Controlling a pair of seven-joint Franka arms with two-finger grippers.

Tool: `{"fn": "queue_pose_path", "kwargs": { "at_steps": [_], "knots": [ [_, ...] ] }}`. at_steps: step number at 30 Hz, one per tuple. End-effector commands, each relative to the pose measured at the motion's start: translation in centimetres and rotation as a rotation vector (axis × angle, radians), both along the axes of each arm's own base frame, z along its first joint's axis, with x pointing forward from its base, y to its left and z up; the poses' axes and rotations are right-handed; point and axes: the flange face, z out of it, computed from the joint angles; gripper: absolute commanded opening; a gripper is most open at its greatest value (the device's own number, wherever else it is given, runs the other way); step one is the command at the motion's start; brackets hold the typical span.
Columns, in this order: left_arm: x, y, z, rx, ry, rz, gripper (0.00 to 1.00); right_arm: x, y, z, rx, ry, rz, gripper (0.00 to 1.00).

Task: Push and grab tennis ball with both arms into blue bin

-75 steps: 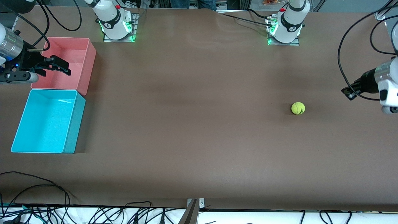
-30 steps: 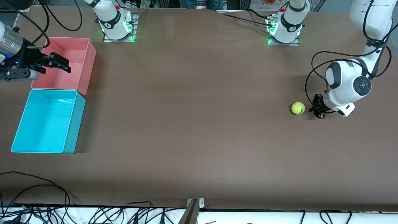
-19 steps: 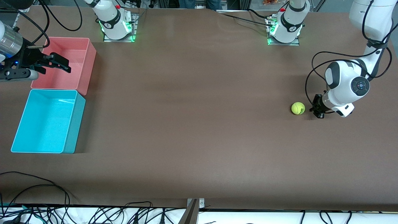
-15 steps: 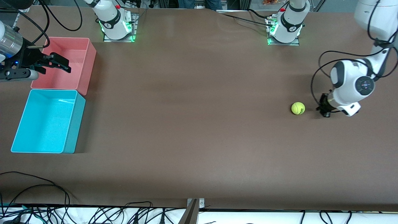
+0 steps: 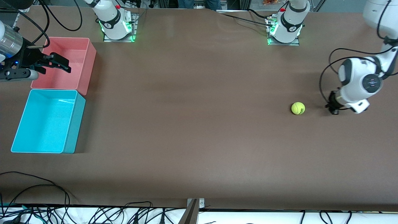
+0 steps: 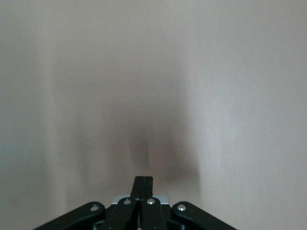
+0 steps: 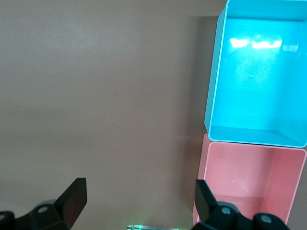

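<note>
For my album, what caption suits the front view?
Shut left gripper low beside tennis ball; open right gripper over pink bin.

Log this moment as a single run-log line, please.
left gripper: shut, low beside tennis ball, not touching | right gripper: open, waiting over pink bin | blue bin: empty

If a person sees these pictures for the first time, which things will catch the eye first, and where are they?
The bright blue bin and the pink bin stand side by side at the right arm's end of the table, the blue one nearer the front camera. A lone tennis ball lies toward the left arm's end. The left hand is shut, low beside the ball without touching it; the right hand waits open over the pink bin.
</note>
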Motion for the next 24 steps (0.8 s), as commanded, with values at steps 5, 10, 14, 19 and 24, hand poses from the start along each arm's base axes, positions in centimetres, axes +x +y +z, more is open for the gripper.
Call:
{"fn": "queue_pose_path", "kwargs": {
  "at_steps": [5,10,14,19,24],
  "knots": [
    [-0.7,-16.4,-0.1,-0.028,0.011,0.144,0.0,0.0,0.1,0.7,0.017,0.003,-0.003,1.0],
    [-0.5,-17.6,1.2,-0.014,0.025,0.129,0.0,0.0,0.1,0.7,0.019,0.003,-0.004,1.0],
    [0.6,-16.4,2.1,-0.016,0.001,0.137,0.0,0.0,0.1,0.7,0.017,0.003,-0.003,1.0],
    [2.0,-15.5,3.4,-0.018,-0.005,0.064,0.0,0.0,0.1,0.7,0.017,0.003,-0.003,1.0],
    [4.5,-12.9,6.3,-0.015,0.022,-0.03,0.0,0.0,0.1,0.8,0.018,0.001,-0.002,1.0]
  ]
}}
